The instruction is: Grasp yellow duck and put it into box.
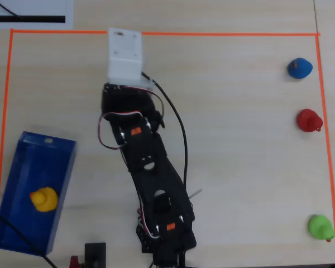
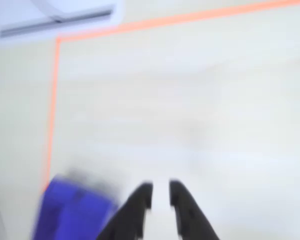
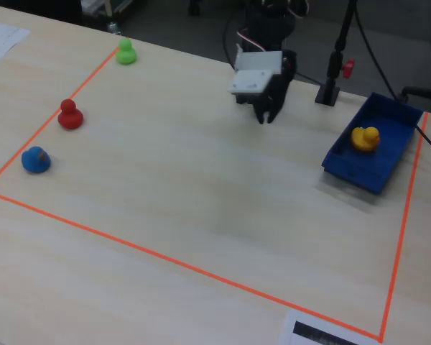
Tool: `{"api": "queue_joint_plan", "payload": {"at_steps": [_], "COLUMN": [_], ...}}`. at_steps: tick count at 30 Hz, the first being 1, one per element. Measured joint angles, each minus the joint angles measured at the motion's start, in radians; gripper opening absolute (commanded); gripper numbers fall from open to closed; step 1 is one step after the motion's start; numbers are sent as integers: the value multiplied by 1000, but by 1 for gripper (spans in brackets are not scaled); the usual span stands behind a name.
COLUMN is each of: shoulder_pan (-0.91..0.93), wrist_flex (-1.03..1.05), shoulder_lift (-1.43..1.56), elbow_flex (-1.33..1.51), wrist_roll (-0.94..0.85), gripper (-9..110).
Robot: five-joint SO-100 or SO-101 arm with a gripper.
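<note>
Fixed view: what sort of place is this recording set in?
Probably a lab or workshop bench for robot trials: a pale wooden table with an orange tape border marking a work area, a black camera stand, and cables trailing off the edge.
</note>
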Motion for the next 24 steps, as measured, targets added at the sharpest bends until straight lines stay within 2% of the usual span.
{"api": "queue_joint_plan", "payload": {"at_steps": [3, 6, 14, 24], "shoulder_pan": [100, 137, 121, 121], "wrist_flex": [-117, -132, 64, 81], "shoulder_lift": [215, 443, 1057, 1209], "elbow_flex": [298, 607, 1244, 1459], "wrist_roll": [-34, -58, -103, -143], "gripper": [0, 0, 0, 0]}}
